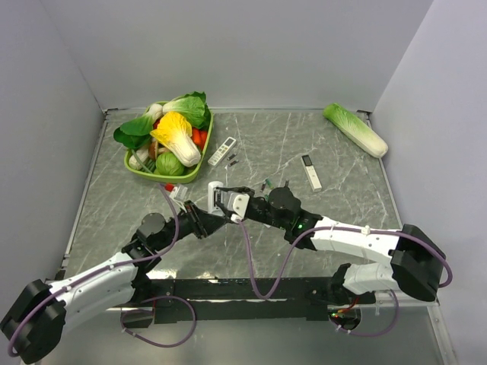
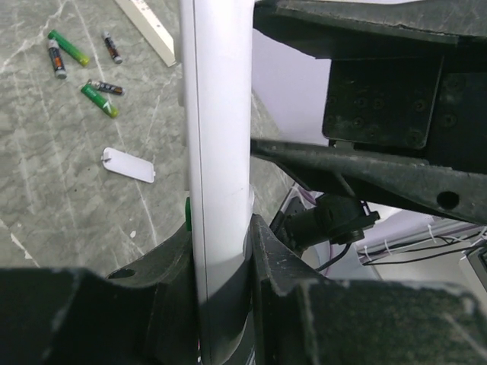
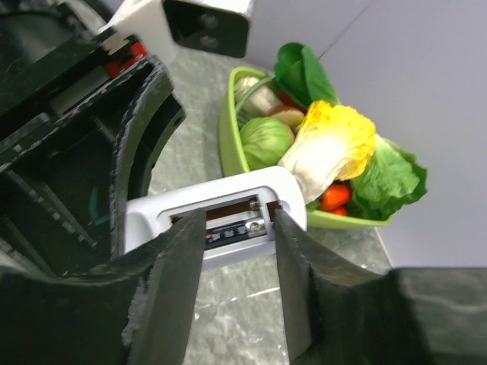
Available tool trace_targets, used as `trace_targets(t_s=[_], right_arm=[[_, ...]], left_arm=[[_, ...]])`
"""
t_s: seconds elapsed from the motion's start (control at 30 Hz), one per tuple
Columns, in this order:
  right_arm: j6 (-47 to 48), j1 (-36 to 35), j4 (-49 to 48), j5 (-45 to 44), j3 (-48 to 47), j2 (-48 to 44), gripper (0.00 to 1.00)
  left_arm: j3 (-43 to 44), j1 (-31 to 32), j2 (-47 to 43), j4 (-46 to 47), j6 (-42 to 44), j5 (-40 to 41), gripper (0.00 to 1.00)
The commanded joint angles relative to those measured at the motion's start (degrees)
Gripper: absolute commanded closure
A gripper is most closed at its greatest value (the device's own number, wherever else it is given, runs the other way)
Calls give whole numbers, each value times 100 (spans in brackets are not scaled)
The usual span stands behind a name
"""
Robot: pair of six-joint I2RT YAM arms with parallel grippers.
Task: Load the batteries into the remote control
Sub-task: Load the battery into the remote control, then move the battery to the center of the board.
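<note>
My left gripper [image 1: 199, 217] [image 2: 221, 251] is shut on the white remote control [image 1: 215, 192] [image 2: 221, 114] and holds it on edge above the table. Its battery compartment is open and faces my right gripper [image 1: 225, 202] [image 3: 237, 220]. One battery [image 3: 243, 231] lies in the compartment of the remote control [image 3: 152, 217]. The right jaws stand apart on either side of that battery, not pinching it. Several loose batteries [image 2: 100, 99] [image 1: 266, 185] lie on the table, and the white battery cover [image 2: 128, 164] lies near them.
A green basket [image 1: 152, 173] [image 3: 228, 129] of vegetables stands at the back left. A white remote with grey buttons [image 1: 222, 150] and a slim white remote with a black end [image 1: 311, 172] lie mid-table. A napa cabbage [image 1: 355, 129] lies at the back right.
</note>
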State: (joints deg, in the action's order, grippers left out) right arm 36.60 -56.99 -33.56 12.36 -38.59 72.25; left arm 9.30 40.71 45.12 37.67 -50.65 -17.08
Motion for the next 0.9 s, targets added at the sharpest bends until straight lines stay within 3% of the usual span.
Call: trace_targets(t_s=[0.0,0.07,0.3,0.43,0.5,0.67,0.87], right_arm=[[-109,136,991,-323,-34,-131,46],[-284,136,1018,-208,-26,-228,44],[-873,179,1298,56,-140,-984,24],[-1688,451,1562,3,-333,-1300,17],[-2084,636,1947,-180,-438,-1406,1],[-3298,1234,3230,-1181,-895,-1363,0],[-4055,2111,4682,-1263,-1344,-775,0]], left_arm=[[318,113,-83,619,126,-129,99],[301,113,31,557,108,-94,99],[142,113,251,434,248,161,99],[90,95,365,329,424,336,99],[2,95,383,381,512,363,99],[-253,78,427,680,583,390,99],[-490,78,620,1225,679,197,99]])
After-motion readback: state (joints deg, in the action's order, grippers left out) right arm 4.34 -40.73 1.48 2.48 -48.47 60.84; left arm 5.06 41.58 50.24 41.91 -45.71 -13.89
